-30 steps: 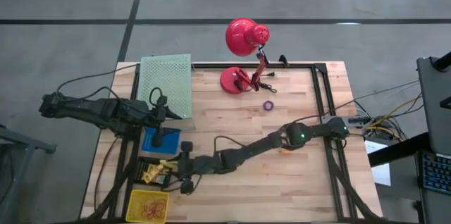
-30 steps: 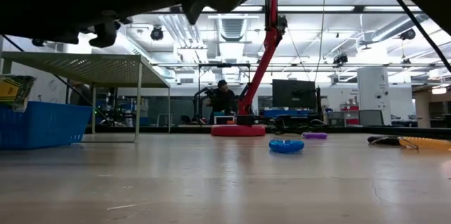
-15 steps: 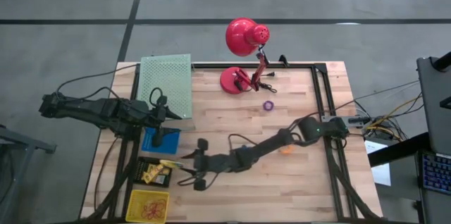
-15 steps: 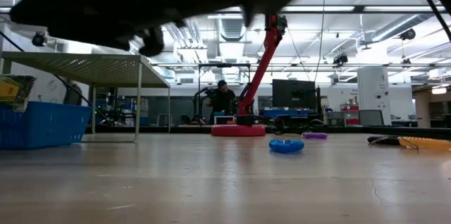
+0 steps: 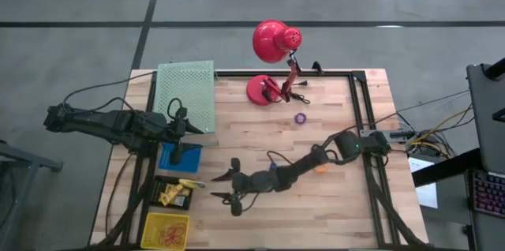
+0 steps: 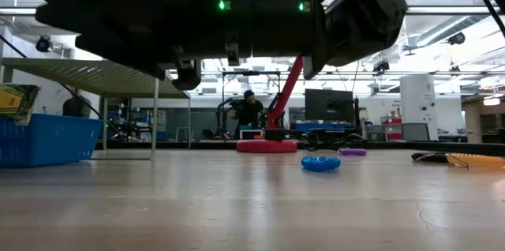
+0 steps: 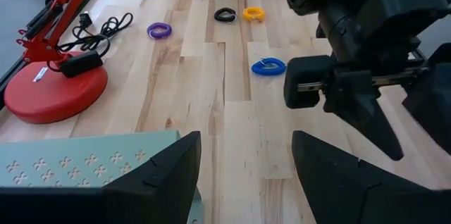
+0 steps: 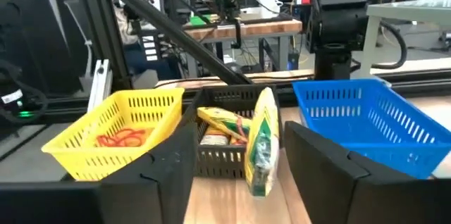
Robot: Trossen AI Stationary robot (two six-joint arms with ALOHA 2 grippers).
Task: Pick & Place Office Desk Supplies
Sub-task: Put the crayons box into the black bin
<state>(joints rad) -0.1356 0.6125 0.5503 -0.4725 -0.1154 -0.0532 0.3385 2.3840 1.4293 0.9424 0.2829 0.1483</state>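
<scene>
Right gripper [image 5: 223,186] hangs over bare desk [image 5: 331,211] just beside the black basket [image 5: 175,192], fingers spread, nothing between them. Left gripper [image 5: 192,128] waits above the blue basket [image 5: 180,156], fingers apart, empty. Yellow pieces [image 8: 224,127] lie in the black basket; red rubber bands [image 8: 118,138] in the yellow basket [image 5: 166,230]. Blue ring [image 7: 268,67], purple ring [image 7: 159,30], black ring [image 7: 225,15] and orange ring [image 7: 254,14] lie loose on the desk, away from the black basket.

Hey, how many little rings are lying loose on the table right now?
4, in the left wrist view: a purple ring near the lamp base, a black ring beside an orange ring, and a blue ring mid-table. The right arm may hide more.
</scene>
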